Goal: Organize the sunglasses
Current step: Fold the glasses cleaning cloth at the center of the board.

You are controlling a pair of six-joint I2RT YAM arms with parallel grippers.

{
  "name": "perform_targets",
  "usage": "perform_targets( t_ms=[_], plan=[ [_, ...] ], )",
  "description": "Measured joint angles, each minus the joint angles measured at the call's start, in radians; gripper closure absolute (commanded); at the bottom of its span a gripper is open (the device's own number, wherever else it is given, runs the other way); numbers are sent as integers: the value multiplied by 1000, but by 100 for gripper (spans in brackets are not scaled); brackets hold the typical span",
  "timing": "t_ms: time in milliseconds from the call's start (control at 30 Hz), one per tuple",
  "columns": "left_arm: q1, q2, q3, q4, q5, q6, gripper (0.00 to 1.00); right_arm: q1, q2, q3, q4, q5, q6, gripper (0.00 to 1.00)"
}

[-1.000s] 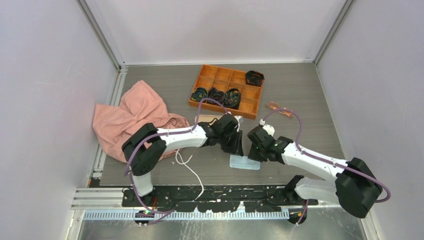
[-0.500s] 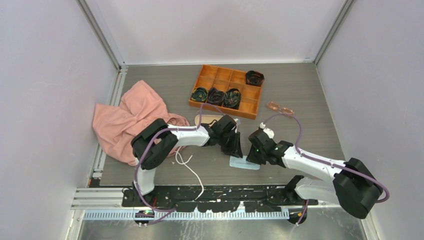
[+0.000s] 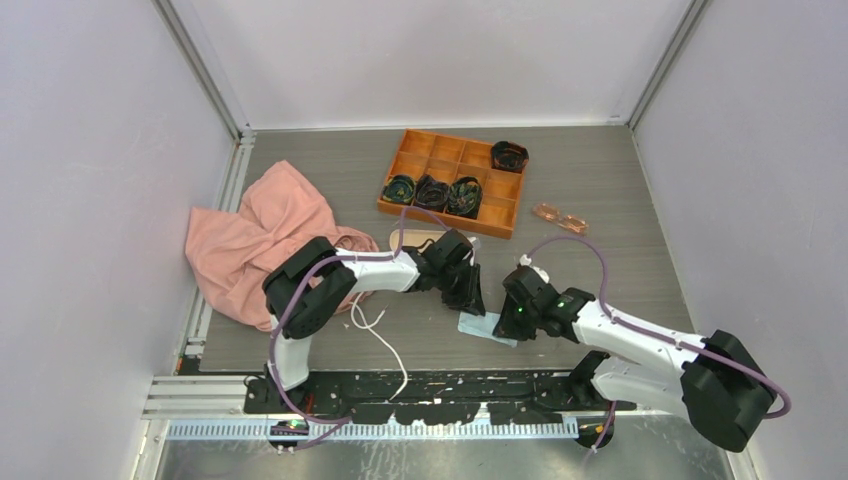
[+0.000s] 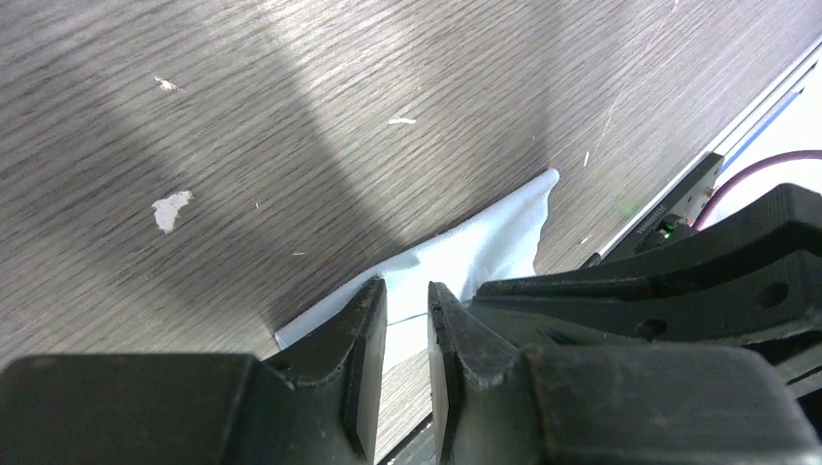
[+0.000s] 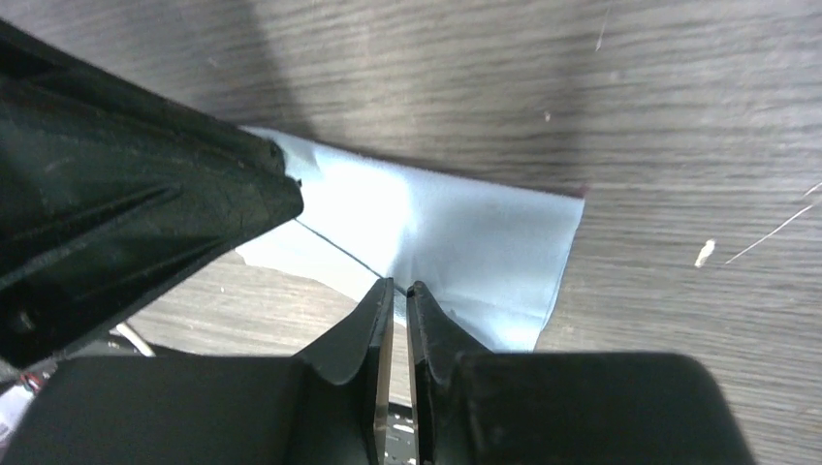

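**Top external view.** An orange compartmented wooden tray (image 3: 440, 217) stands on the grey wood-grain worktop (image 3: 620, 170). Four of its compartments each hold a dark rolled item (image 3: 432, 190).

The sunglasses (image 3: 559, 217), a small pair with translucent pinkish-orange lenses and a thin frame, lie flat on the worktop. They are just right of the tray's near right corner and do not touch it. Neither arm touches them.

A crumpled salmon-pink fabric (image 3: 260, 240) lies left of the tray. A pale pink oblong case (image 3: 412, 238) lies just on the near side of the tray, partly hidden by the left arm. A thin light blue cloth (image 3: 478, 326) lies flat on the near side of the tray, well apart from it. The left gripper (image 3: 472, 300) and the right gripper (image 3: 505, 320) both point down at this cloth from opposite sides.

**Left wrist view.** The jaws of the left gripper (image 4: 407, 291) stand narrowly parted. Their tips straddle one edge of the light blue cloth (image 4: 485, 242), and the cloth shows in the gap.

**Right wrist view.** The jaws of the right gripper (image 5: 399, 286) are closed to a thin slit. Their tips pinch the light blue cloth (image 5: 485, 232), and a crease runs from the tips towards the left gripper's black finger (image 5: 145, 213).
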Motion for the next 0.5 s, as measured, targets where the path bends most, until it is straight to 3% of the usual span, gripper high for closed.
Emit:
perform_targets(
  t_ms=[233,500],
  plan=[
    [0,12,16,-2,6,2,76,2,-27,10,-78,-43,-31,83],
    [1,13,27,-23,0,10,76,2,-37,77,-91,21,-33,84]
  ],
)
